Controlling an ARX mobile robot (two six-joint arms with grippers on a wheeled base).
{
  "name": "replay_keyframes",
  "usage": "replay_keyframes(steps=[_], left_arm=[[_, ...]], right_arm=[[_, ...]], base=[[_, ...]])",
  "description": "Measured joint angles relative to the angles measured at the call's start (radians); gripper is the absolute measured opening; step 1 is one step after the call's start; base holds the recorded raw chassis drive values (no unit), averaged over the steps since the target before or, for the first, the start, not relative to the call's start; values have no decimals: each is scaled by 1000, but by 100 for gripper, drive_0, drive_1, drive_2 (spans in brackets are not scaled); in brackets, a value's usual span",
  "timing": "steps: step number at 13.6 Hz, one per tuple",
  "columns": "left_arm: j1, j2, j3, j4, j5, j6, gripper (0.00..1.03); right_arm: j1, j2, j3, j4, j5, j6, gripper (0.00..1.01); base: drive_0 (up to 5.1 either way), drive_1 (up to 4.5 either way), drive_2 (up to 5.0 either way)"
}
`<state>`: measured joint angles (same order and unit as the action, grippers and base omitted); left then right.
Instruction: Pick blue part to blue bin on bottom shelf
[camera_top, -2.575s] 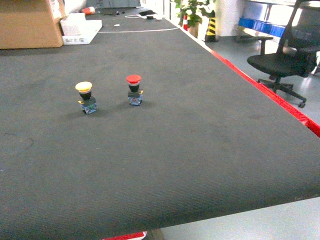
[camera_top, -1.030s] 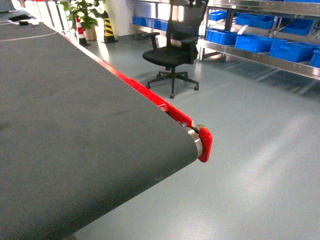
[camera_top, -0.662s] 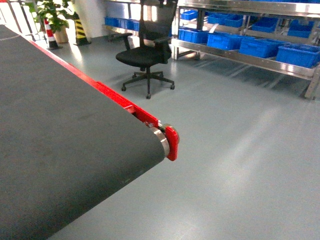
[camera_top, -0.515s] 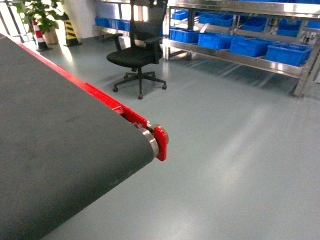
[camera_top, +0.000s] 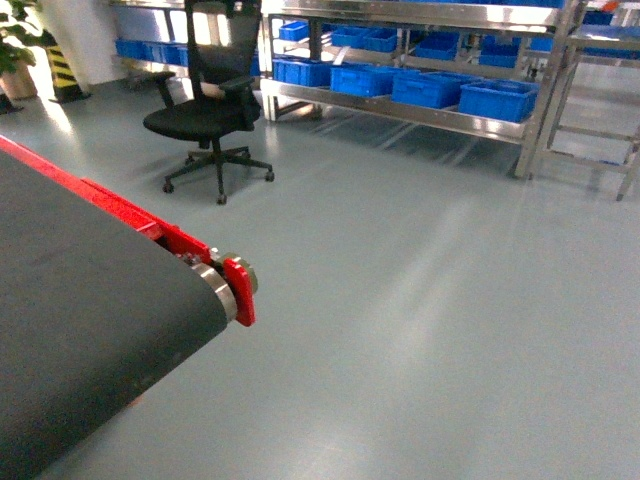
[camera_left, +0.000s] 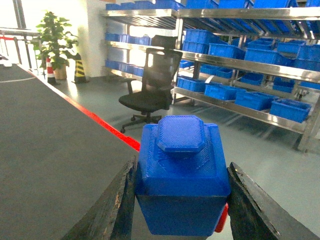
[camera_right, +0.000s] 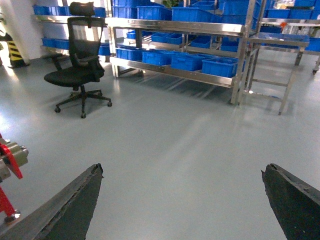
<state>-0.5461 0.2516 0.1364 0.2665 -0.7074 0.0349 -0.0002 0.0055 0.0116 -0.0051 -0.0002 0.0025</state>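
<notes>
In the left wrist view the left gripper (camera_left: 177, 197) has its dark fingers (camera_left: 117, 202) pressed against both sides of the blue part (camera_left: 180, 177), a faceted block with a raised octagonal cap on top, held upright over the table (camera_left: 45, 165) edge. In the right wrist view the right gripper (camera_right: 182, 200) stands spread wide, its fingers (camera_right: 75, 202) far apart with only grey floor (camera_right: 165, 145) between them.

In the head view neither gripper appears. The dark table runs in from 9 o'clock and ends at a red end cap (camera_top: 240, 290). At 11 o'clock stands a black office chair (camera_top: 205, 110). Behind it, toward 1 o'clock, the bottom shelf (camera_top: 420, 115) of a steel rack carries a row of blue bins (camera_top: 430, 88); their contents cannot be made out.
</notes>
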Motion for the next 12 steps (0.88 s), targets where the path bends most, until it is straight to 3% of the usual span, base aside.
replay_keyframes(steps=[12], left_arm=[[0, 1, 0, 0, 0, 0, 42]], right_arm=[[0, 0, 0, 0, 0, 0, 98]], base=[[-160, -160, -160]])
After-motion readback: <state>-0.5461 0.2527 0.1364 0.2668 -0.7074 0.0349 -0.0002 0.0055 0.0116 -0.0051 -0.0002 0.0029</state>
